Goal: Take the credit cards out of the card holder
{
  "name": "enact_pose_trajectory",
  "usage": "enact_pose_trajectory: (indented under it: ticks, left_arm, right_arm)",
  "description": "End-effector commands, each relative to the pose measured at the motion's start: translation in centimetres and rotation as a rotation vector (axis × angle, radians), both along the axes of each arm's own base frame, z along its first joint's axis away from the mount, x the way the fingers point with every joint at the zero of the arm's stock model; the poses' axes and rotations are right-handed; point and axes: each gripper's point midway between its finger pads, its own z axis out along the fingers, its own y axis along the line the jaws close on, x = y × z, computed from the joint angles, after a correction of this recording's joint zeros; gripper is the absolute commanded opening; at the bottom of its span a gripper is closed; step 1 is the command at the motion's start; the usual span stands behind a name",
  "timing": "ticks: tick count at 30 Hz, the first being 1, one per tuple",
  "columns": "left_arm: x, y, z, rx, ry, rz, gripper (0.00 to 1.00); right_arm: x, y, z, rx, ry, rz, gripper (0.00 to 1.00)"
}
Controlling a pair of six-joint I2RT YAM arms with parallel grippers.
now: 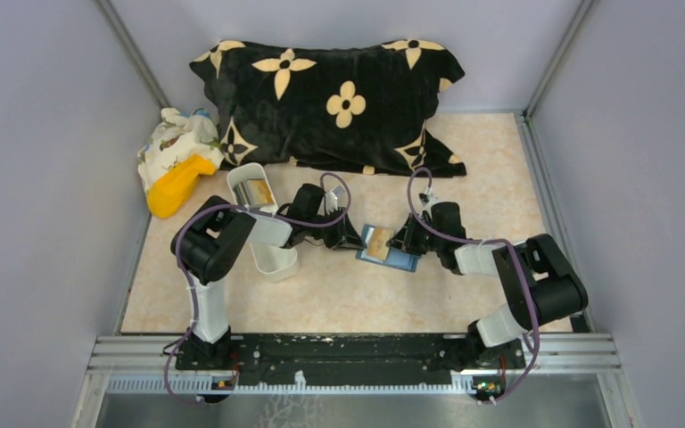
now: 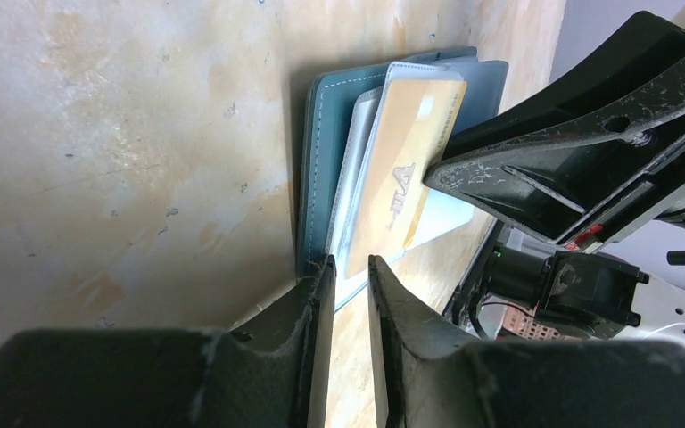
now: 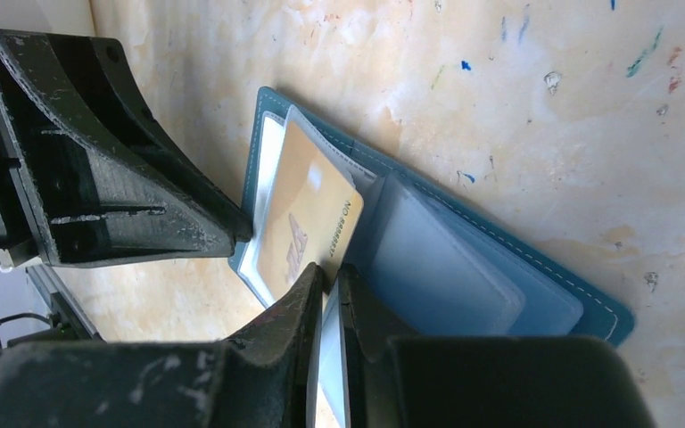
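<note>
The card holder (image 1: pixel 399 259) lay open at the middle of the desk (image 1: pixel 339 294), with a tan credit card (image 3: pixel 308 214) jutting from it. At its 9 o'clock the left end effector (image 2: pixel 350 267) stood around its edge, jaws narrow. At 3 o'clock the right end effector (image 3: pixel 332 275) stood narrow around a clear sleeve (image 3: pixel 446 267); I could not tell whether it gripped.

Setting: robot test cell in a lab, not a home. Plain grey-lilac panel walls (image 1: pixel 45 178) in bare aluminium corner posts (image 1: pixel 134 53) box in a beige marbled tabletop (image 1: pixel 491 169). Two black-and-white cabled arms, left (image 1: pixel 210 259) and right (image 1: pixel 535 285), are bolted to a slotted metal rail (image 1: pixel 357 348) at the near edge. Props only: black plush pillow with cream flowers (image 1: pixel 339 98), crumpled printed cloth (image 1: pixel 171 143), long white oblong tray (image 1: pixel 278 263). Pen specks mark the tabletop.
</note>
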Motion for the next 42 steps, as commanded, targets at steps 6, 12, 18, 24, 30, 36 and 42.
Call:
enact_pose_trajectory:
  ticks: [6,12,18,24,30,36,42]
  left_arm:
    - [-0.8,1.5,-3.7,0.107,0.059,0.029,0.27]
    - [-0.8,1.5,-3.8,0.102,0.063,0.028,0.27]
    - [-0.8,1.4,-3.8,0.098,0.063,0.024,0.27]
    - [-0.9,1.4,-3.8,0.097,0.064,0.024,0.27]
    - [-1.0,1.5,-3.9,0.097,0.066,0.024,0.27]
    - [-1.0,1.5,-3.9,0.098,0.067,0.023,0.27]
    - [-1.0,1.6,-4.0,0.105,0.067,0.026,0.27]
  right_arm:
    - [0.5,-0.5,0.6,-0.017,-0.044,-0.005,0.17]
    - [0.5,-0.9,0.7,-0.034,-0.042,-0.02,0.0]
    - [0.6,-1.2,1.2,-0.047,-0.054,-0.028,0.0]
    - [0.3,-0.5,1.1,-0.01,-0.043,0.002,0.27]
    - [0.1,0.1,0.5,0.033,-0.026,0.012,0.37]
    - [0.1,0.7,0.1,0.075,-0.014,0.025,0.29]
    - [0.0,0.9,0.0,0.086,-0.013,0.029,0.19]
